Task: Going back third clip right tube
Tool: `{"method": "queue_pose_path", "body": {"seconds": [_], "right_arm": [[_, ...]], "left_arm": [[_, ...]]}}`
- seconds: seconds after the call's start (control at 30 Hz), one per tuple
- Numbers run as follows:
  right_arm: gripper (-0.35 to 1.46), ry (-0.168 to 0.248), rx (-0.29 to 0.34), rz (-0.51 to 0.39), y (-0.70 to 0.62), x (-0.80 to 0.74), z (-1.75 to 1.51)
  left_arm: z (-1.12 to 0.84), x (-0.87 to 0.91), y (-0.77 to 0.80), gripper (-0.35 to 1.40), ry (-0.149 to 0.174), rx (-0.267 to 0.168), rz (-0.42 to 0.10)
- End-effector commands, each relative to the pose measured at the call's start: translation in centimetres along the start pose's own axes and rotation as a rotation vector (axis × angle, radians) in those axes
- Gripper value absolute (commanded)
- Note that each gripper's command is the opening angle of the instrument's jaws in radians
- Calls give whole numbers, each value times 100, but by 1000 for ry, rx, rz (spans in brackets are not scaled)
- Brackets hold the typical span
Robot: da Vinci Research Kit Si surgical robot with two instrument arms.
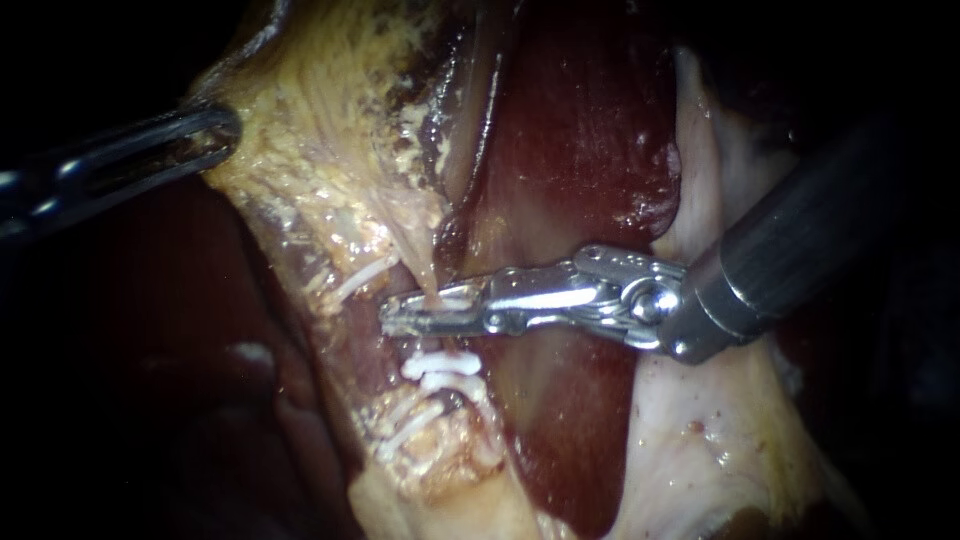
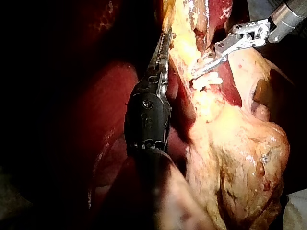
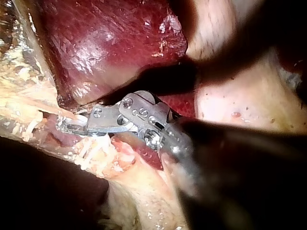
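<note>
My right instrument (image 1: 430, 318) comes in from the right, its silver jaws lying narrow across the thin right tube (image 1: 428, 275), which runs down into them. Both jaws touch it, and a bit of white clip (image 1: 455, 298) shows at their upper edge. Just below the jaws, two white clips (image 1: 440, 366) sit on the same tube. In the right wrist view the jaws (image 3: 72, 125) hold the pale strand with white showing between them. My left instrument (image 1: 205, 135), dark, is shut on the yellowish gallbladder (image 1: 310, 130) edge at the upper left and holds it taut; it also shows in the left wrist view (image 2: 163, 48).
Another white clip (image 1: 356, 279) lies on a slanted tube to the left, and two more (image 1: 410, 428) lower down in fatty tissue. Dark red liver (image 1: 590, 130) fills the middle behind the jaws. Pale tissue (image 1: 700, 440) lies under the right shaft.
</note>
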Motion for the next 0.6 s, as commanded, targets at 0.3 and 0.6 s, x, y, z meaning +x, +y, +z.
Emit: {"method": "queue_pose_path", "body": {"seconds": [0.3,0.6], "right_arm": [[52,1,2,-47,0,1,-1],[60,15,5,-206,-7,0,-20]], "left_arm": [[0,1,0,-35,0,0,0],[-1,1,-1,-35,-1,-1,0]]}}
